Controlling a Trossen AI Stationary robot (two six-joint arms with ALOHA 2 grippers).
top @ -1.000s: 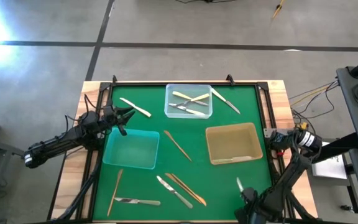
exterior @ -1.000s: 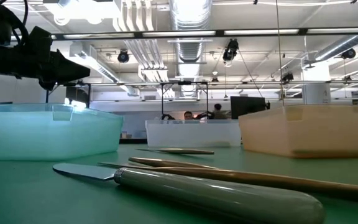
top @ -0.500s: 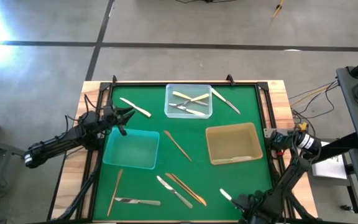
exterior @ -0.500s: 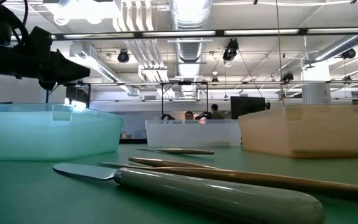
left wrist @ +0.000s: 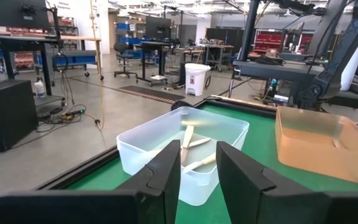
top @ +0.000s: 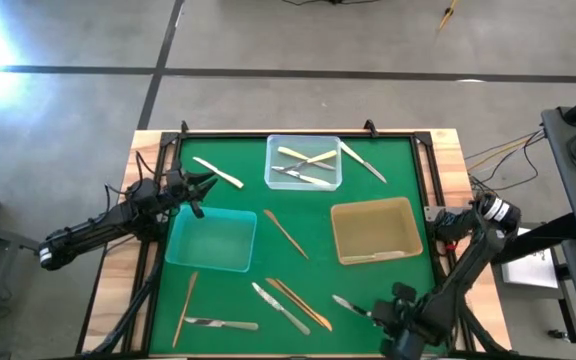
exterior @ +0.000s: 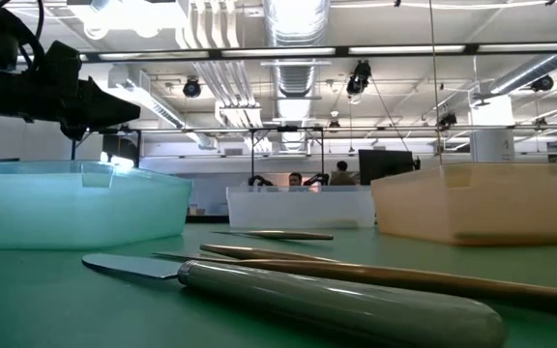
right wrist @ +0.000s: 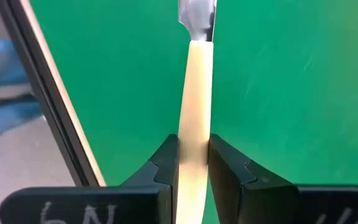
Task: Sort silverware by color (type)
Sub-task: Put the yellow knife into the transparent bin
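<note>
Right gripper (top: 376,315): clamped on a cream-handled knife with a silver blade (right wrist: 194,118), fingers pinching the handle's rear end, down at the near edge of the green mat (top: 408,180).
Held knife's long axis: runs straight out ahead of the fingers, blade leading; in the high view it points away from the gripper toward the loose pieces mid-mat.
Where it goes, my read: the clear square tray (top: 304,162) at the far side already holds cream pieces, so that is the likely drop. It lies well ahead of the right gripper, across the whole mat.
In the way: the amber square tray (top: 372,231) sits between gripper and clear tray, a little to one side; a carry has to rise over its wall or pass beside it.
Left gripper (top: 203,184): hanging just beside the teal square tray (top: 211,239), fingers (left wrist: 160,177) parted a little with nothing between them, the clear tray dead ahead and nearer to it than to the right.
Loose silverware: a cream piece (top: 218,172) just ahead of the left gripper; coppery-gold sticks (top: 299,303) and silver knives (top: 279,308) near the right gripper's side.
Edges: the mat's black border runs close alongside the right fingers; open green lies ahead.
</note>
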